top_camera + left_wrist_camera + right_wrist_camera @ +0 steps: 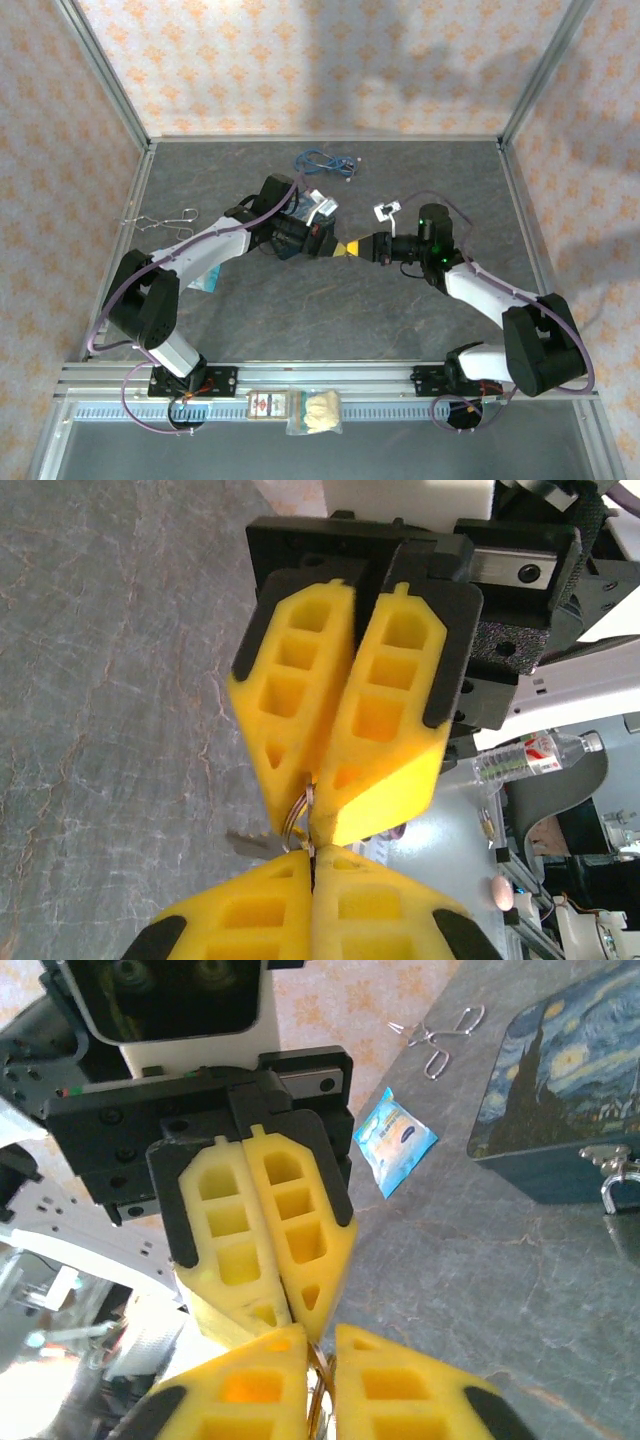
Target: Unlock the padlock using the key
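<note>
My two grippers meet tip to tip above the middle of the table, the left gripper (pixel 343 247) facing the right gripper (pixel 358 247). In the left wrist view the left gripper (pixel 315 865) is shut, and the key (pixel 245 841) juts out sideways from its tips as a thin flat blade. The key's thin ring (pixel 298 815) runs up between the fingers of the right gripper (pixel 315 808), which pinch it. In the right wrist view that ring (pixel 322 1385) sits between the right gripper's (pixel 322 1345) fingers. The padlock (pixel 612 1195) hangs on the front of the painted tin (pixel 560 1080).
Silver wire tongs (pixel 165 220) lie at the left. A coiled blue cable (pixel 320 158) is at the back. A small blue packet (pixel 205 280) lies under the left arm. A white camera (pixel 387 211) sits beside the right wrist. Packets (pixel 315 410) rest on the front rail.
</note>
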